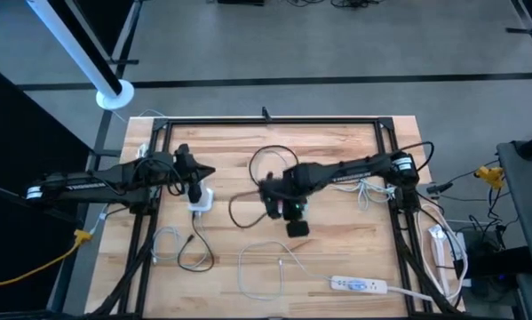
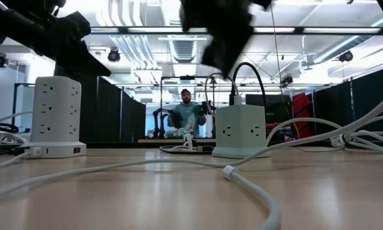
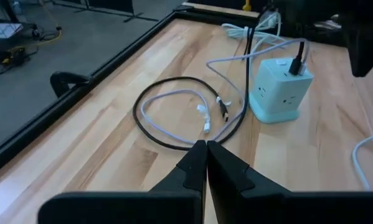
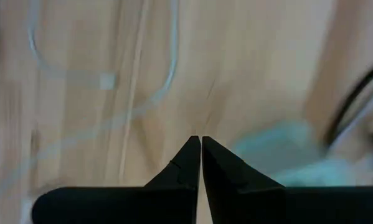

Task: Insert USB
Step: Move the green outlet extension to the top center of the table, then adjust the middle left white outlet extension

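A mint-green cube socket stands on the wooden table, with a black plug stuck into its top. From it a black cable loops over the table beside a white cable. Their loose connector ends lie side by side on the wood. My right gripper is shut and empty, pointing steeply down above the table next to the cube. My left gripper is shut and empty too. It hovers at the left over a white tower socket.
A white tower socket stands at the left. A flat white power strip and a white cable loop lie near the front edge. A black frame rims the table. A person sits far behind.
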Controlling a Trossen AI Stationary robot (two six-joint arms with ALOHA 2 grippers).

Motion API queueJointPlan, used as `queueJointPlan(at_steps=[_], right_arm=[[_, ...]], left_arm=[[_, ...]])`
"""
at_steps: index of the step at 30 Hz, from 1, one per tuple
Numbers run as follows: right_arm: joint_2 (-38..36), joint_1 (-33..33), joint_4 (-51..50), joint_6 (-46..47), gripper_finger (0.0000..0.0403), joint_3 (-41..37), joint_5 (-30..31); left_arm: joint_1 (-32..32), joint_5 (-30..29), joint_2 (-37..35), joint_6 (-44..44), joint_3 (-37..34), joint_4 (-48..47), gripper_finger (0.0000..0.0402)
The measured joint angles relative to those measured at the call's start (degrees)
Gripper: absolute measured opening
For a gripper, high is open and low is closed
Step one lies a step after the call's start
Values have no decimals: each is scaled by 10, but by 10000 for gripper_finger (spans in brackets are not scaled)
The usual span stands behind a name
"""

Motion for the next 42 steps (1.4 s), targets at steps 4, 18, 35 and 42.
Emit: queueJointPlan(at_steps=[4,18,35,42], right_arm=[[0,26,21,19,0,-59,19],[2,-13,88,-53,0,-122,326],[0,-142,89,-90,0,-171,302],[-82,-70,101,-51,0,-171,264]], left_arm=[[0,0,3,15,-2,5,0],[1,-1,14,68,-2,78,0],[1,-7,38,37,-2,72,0],[1,-16,44,58,-1,101,0]])
